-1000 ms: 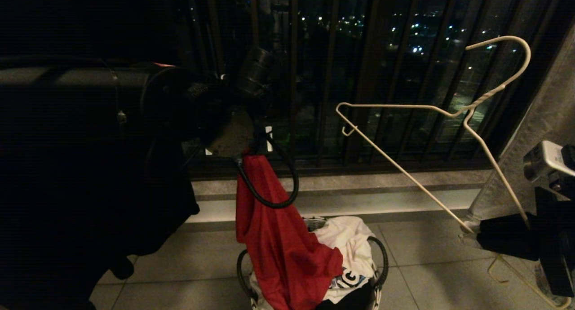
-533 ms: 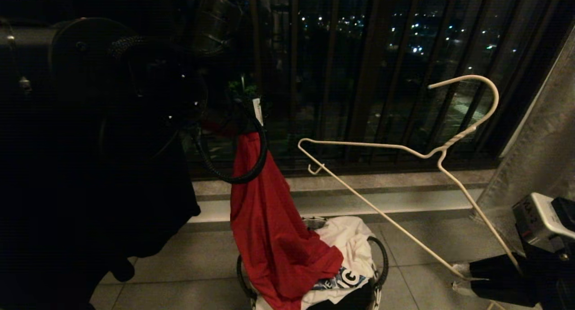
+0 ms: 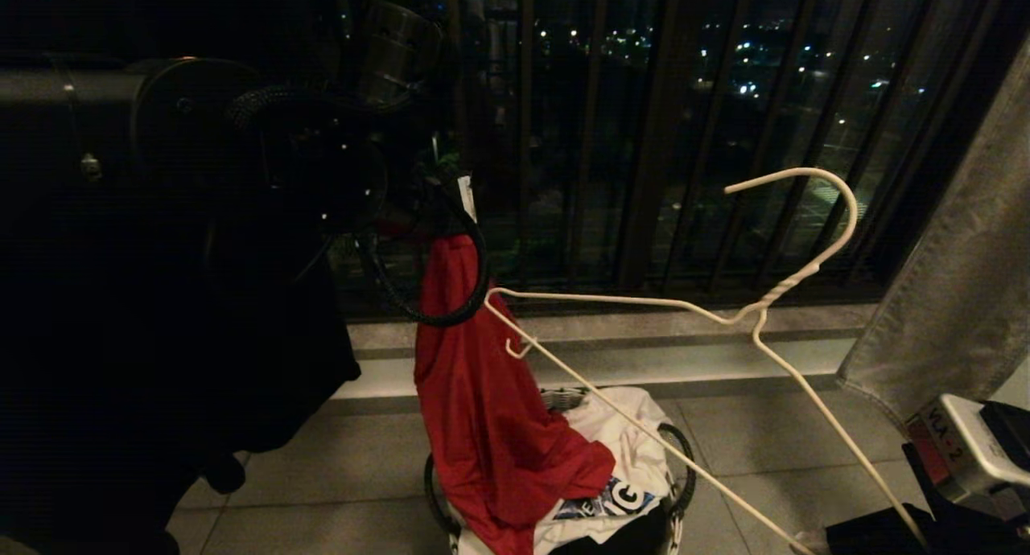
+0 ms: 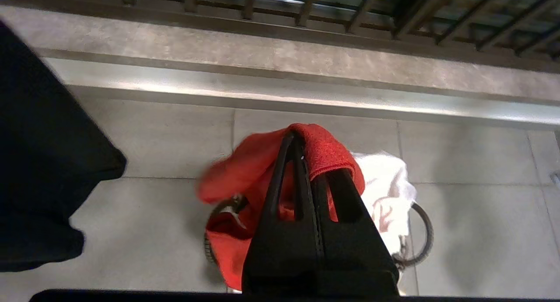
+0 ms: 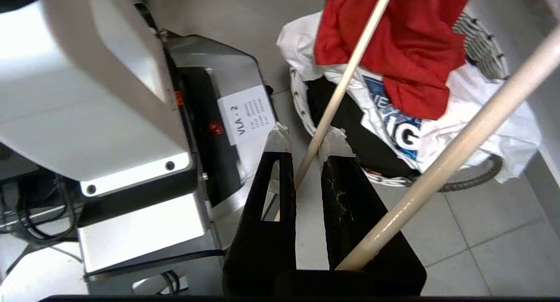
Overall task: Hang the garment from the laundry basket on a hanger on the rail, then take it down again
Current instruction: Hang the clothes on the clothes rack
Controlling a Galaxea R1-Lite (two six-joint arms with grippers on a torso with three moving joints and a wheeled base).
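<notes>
**Red shirt lifted, hanger brought alongside**

The left gripper [image 4: 306,155] is clamped on a fold of the red garment [image 3: 491,426], which hangs down into the laundry basket [image 3: 680,466] on the tiled floor. Only the left wrist view shows that pinch; from the head the arm is a dark mass. The right gripper [image 5: 304,144] is closed on the white wire hanger [image 3: 684,310], seemingly on its lower bar. In the head view the hanger's tip overlaps the shirt; contact is unclear.
</notes>
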